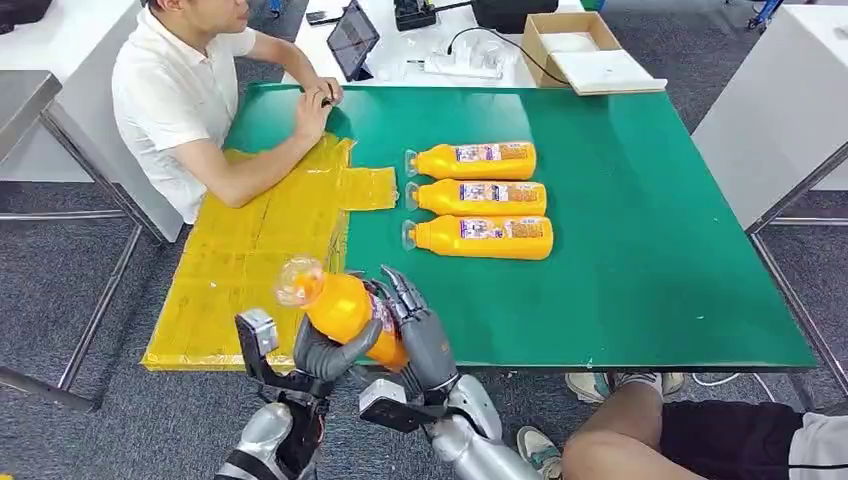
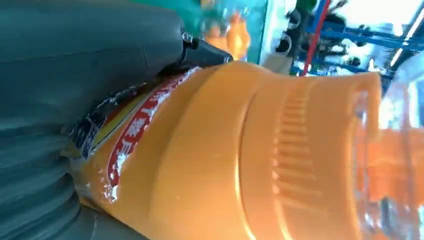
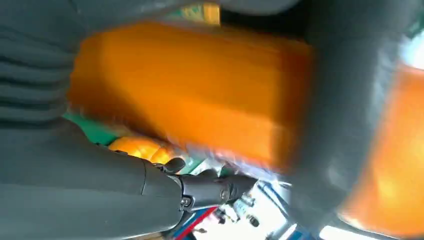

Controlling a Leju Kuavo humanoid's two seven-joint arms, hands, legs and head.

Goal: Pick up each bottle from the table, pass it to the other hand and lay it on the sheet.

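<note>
Both hands, left hand (image 1: 325,352), right hand (image 1: 418,335), seemingly gripping bottle (image 1: 340,305)

The head camera looks forward and down from high on the robot, over the green table (image 1: 620,290). Each wrist camera sits just behind its own hand, pressed very near the orange bottle (image 1: 345,310) both hands grip. All three views share that bottle; the right wrist's picture of it is blurred.
</note>
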